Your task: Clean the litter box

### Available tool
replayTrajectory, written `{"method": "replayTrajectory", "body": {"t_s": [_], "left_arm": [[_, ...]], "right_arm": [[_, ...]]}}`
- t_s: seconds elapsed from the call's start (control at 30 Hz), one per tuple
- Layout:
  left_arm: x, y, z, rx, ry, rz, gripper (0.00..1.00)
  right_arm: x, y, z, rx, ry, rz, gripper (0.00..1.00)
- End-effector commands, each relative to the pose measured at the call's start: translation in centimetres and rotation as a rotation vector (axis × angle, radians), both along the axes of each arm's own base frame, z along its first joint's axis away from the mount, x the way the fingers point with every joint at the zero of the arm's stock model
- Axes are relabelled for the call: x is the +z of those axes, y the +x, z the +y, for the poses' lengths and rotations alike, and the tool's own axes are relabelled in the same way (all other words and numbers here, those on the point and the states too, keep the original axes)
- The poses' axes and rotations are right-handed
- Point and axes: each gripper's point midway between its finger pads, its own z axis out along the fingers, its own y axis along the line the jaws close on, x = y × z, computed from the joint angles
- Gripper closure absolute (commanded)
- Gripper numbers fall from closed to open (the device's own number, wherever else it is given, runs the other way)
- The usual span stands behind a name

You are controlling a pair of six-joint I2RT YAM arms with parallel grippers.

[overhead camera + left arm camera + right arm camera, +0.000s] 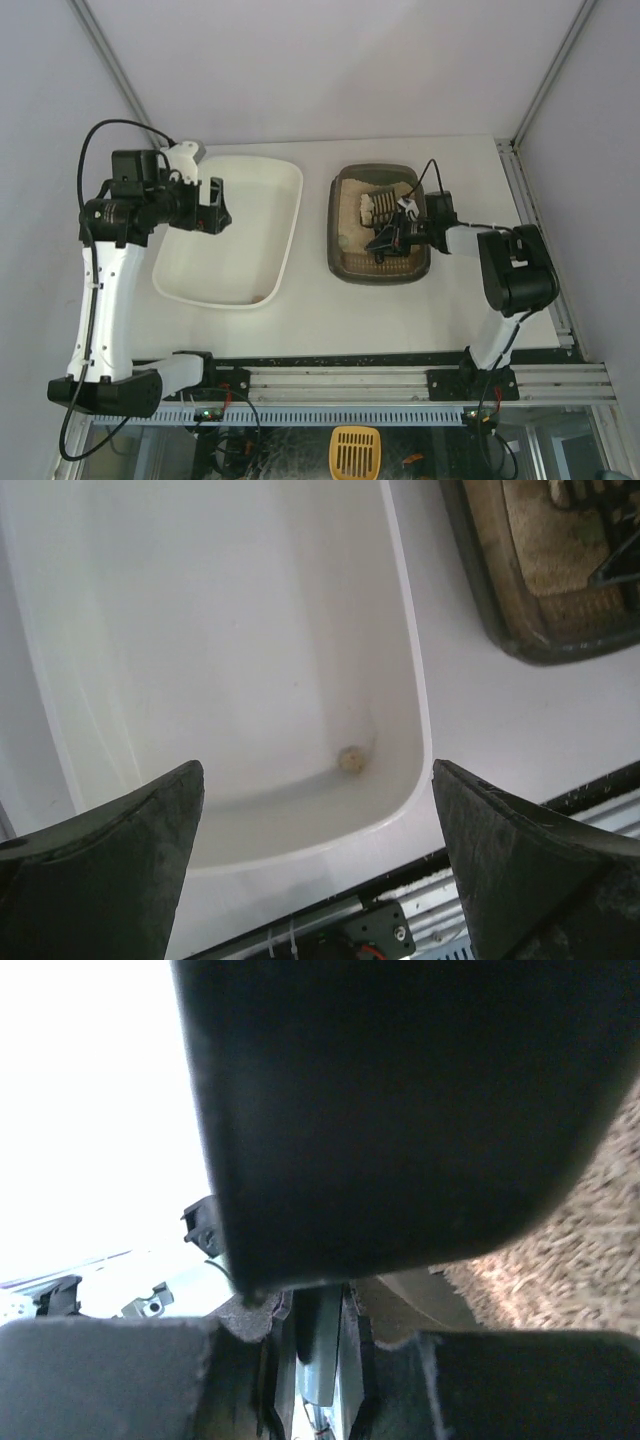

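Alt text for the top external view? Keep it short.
The right gripper holds a dark scoop down in the litter box, over beige litter. The left gripper hovers open over the white tray beside the box.

White arm links [100,300], black joints [515,270], cables [120,121].

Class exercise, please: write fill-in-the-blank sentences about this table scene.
The tray beneath the open left claw is coloured ___.
The right claw is shut on a dark scoop inside the litter box, which sits to that tray's ___.
The number of clumps lying in that tray is ___.
Missing words: white; right; one.
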Motion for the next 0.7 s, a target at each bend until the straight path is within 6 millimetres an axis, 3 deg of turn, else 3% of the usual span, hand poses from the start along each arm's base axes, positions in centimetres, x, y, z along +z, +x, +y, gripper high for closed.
{"method": "replayTrajectory", "body": {"t_s": [0.0, 0.23, 0.47, 0.67], "left_arm": [[-2.1, -2.1, -0.5, -0.1, 0.021, 0.044, 0.01], [-3.2, -3.3, -1.3, -0.162, -0.005, 0.056, 0.01], [-3.7, -3.9, -1.2, -0.181, 0.014, 0.066, 0.01], [-4.0, -3.8, -1.3, -0.183, 0.003, 0.071, 0.01]], "right_arm": [[4.5, -0.2, 0.5, 0.015, 0.121, -0.183, 1.0], [6.0, -1.6, 0.8, 0.003, 0.187, -0.308, 1.0], [9.9, -3.8, -0.2, -0.008, 0.302, -0.555, 1.0], [8.3, -4.0, -0.9, -0.038, 0.339, -0.524, 1.0]]}}
